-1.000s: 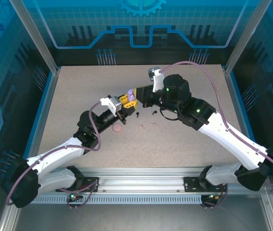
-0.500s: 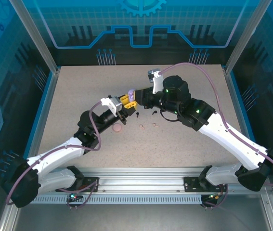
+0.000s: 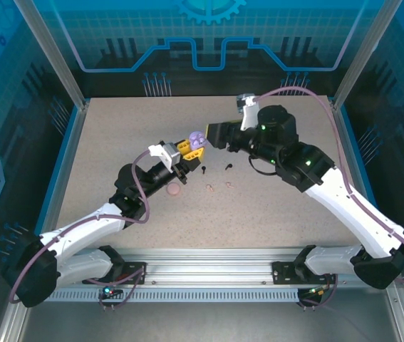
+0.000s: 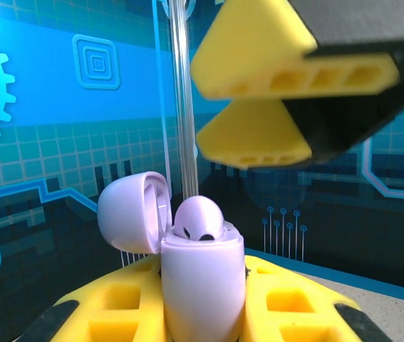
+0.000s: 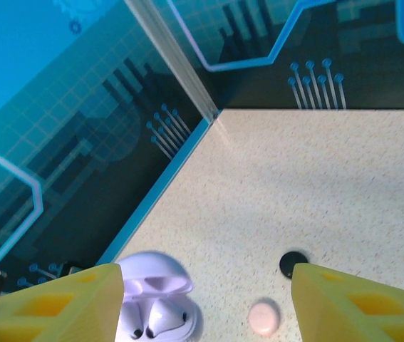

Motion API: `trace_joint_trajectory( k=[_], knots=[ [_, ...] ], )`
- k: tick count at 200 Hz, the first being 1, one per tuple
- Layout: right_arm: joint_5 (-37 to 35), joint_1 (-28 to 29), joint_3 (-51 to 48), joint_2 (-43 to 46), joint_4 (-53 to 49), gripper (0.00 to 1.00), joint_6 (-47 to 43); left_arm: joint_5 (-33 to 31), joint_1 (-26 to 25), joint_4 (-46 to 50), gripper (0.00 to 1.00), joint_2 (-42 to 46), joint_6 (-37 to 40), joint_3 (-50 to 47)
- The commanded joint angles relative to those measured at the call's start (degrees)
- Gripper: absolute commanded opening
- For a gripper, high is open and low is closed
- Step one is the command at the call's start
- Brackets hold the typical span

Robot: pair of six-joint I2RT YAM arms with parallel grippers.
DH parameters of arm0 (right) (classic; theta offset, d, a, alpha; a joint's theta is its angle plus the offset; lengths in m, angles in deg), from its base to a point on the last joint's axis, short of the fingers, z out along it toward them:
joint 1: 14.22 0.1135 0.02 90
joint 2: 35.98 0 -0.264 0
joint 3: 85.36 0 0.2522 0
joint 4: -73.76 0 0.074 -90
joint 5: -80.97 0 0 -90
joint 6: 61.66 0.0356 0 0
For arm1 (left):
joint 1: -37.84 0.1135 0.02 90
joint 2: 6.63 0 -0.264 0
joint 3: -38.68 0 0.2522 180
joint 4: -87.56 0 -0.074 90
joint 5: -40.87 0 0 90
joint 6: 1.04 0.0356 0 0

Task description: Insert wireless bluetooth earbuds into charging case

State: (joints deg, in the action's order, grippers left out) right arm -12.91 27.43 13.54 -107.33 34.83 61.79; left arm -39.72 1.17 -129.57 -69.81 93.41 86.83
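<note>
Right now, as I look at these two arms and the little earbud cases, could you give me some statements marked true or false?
1. The left gripper holds the lilac case. True.
2. That case's lid is shut. False: it stands open, with a lilac earbud seated inside.
3. The right gripper is clamped on that case. False: its jaws are open and apart from it.
4. Black earbuds lie loose on the table. True.
5. The pink case is held in a gripper. False: it lies on the table.
</note>
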Motion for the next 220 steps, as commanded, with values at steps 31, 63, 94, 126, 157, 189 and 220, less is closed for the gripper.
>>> trace_joint_trajectory(
  k=[31, 63, 94, 126, 157, 189, 220],
  knots=[
    [7.4, -6.6, 13.4, -7.9, -13.8, 0.5, -0.7, 2.5, -0.3, 1.0, 0.0, 0.2, -0.2, 0.9],
    [11.1, -7.3, 23.1, -16.6, -20.2, 0.33, -3.2, 3.7, -0.3, 1.9, 0.0, -0.5, -1.2, 0.8],
    [13.8, -7.3, 29.2, -23.7, -23.4, 0.2, -4.2, 4.3, -0.3, 2.0, 0.0, -1.7, -2.2, 0.9],
    [16.5, -6.6, 33.9, -29.1, -26.2, 0.11, -4.7, 4.7, -0.4, 1.9, 0.0, -2.9, -2.6, 1.5],
    [16.0, -4.5, 34.3, -30.5, -28.2, 0.1, -5.8, 4.4, -0.4, 1.2, 0.0, -3.6, -2.8, 1.8],
    [15.6, -2.8, 30.9, -28.1, -28.4, 0.08, -5.9, 3.3, -0.5, 0.8, 0.0, -3.6, -2.7, 1.9],
    [15.7, -2.0, 24.6, -23.2, -26.8, 0.08, -4.7, 2.3, -0.5, 0.8, 0.0, -3.3, -2.3, 1.9]
  ],
)
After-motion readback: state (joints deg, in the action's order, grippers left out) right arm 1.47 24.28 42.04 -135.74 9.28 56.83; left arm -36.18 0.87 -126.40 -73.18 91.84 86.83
